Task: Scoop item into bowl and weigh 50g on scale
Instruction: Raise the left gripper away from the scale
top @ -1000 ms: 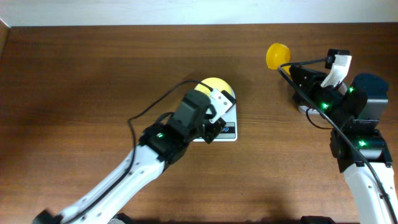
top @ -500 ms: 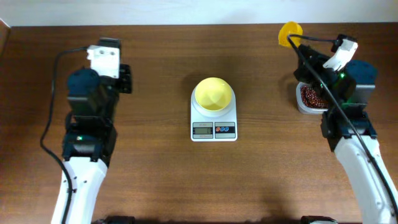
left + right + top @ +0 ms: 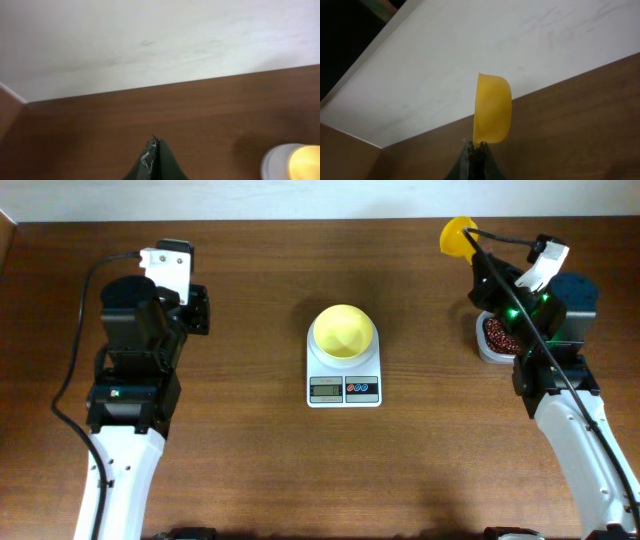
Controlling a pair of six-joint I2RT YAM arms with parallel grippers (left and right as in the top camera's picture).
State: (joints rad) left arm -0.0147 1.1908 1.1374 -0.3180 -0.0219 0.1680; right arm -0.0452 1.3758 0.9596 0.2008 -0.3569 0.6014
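The left gripper point(image 3: 155, 156), near the table point(image 3: 260, 470)'s rear edge, has its jaws pressed together on nothing, well apart from the bowl point(image 3: 343, 332) on the scale point(image 3: 344, 389) at centre. The right gripper point(image 3: 476, 150) clamps the yellow scoop point(image 3: 492, 107) at the rear edge; the beans point(image 3: 497, 333) lie in the tub point(image 3: 486, 353) under its arm.

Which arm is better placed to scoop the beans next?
The right. Its fingers grip the yellow scoop, and the beans lie in the tub by that arm. The left fingers are shut on nothing, far off.

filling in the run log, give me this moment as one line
left end effector: shut, empty | right end effector: shut on scoop | bowl: on scale, looks empty | beans: in tub
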